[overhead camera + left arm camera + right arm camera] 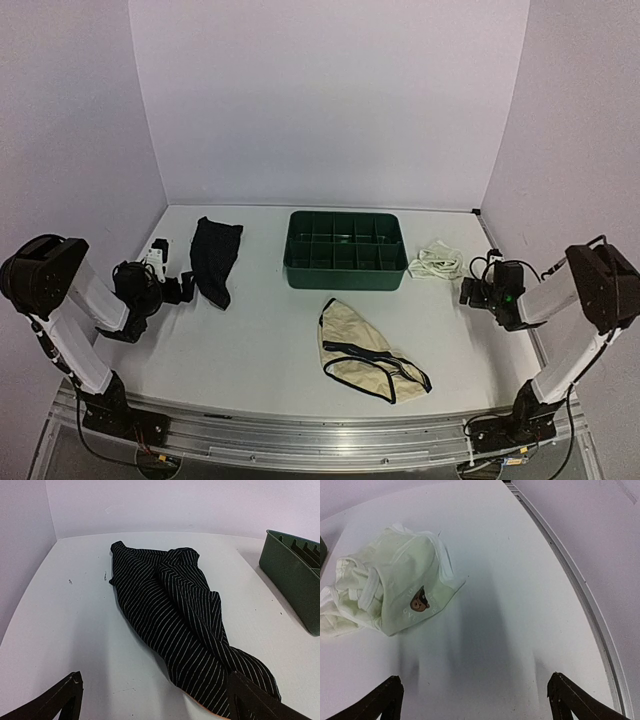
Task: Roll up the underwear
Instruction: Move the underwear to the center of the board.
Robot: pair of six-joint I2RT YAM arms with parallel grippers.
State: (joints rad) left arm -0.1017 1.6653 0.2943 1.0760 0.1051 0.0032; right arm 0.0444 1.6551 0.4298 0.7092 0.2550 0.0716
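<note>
So the underwear is three pieces, all lying loose and unrolled on the white bench (270, 340). The black one (175, 625) sits at the left as a long crumpled strip running away from the arms. Close up it's not plain, it has fine white pinstripes, and the cloth looks thin and soft with a few folds along the middle. The cream one (365, 350) is near the front centre, spread out roughly triangular, with black trim along the edges and the leg openings flopped toward the right. The small white one (395, 600) is bunched in a heap at the right, pale soft cotton with thick elastic-looking hems and a tiny bear patch on it (kind of cute tbh). Between the black and white pieces, further back, is a dark green plastic tray (345, 277), rectangular with hard walls and split by dividers into a grid of small cells; none of the garments is in it. The left pincer (178, 272) is spread wide open just beside the near end of the black piece, gripping nothing, though I can't tell if one finger brushes the cloth. The right pincer (468, 288) is also wide open, low over the bench near the white piece but apart from it.
</note>
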